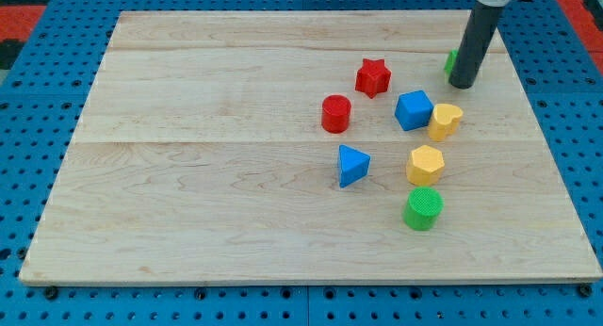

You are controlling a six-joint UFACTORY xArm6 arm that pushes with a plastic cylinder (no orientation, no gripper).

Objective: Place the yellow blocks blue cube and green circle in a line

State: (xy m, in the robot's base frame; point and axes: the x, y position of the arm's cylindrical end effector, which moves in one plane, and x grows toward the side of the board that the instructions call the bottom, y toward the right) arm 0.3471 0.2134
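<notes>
1. Toward the view's right half of the wooden board [188, 175], the task's pieces are gathered: the blue cube [414, 110] touches the yellow heart-shaped block [445, 122], the yellow hexagonal block [425, 165] lies just below them, and the green cylinder [423, 209] sits below that
2. These four are judged to form a rough descending line already — only the cube sits slightly off toward the left
3. My tip [462, 83] is seen at the view's upper right, near the heart but apart from it; nothing is held, it being a bare rod
4. A green block [451, 61] is partly hidden behind the rod — its shape cannot be told
5. The red star [373, 77], red cylinder [335, 113] and blue triangular block [352, 165] lie left of the line, uninvolved
</notes>
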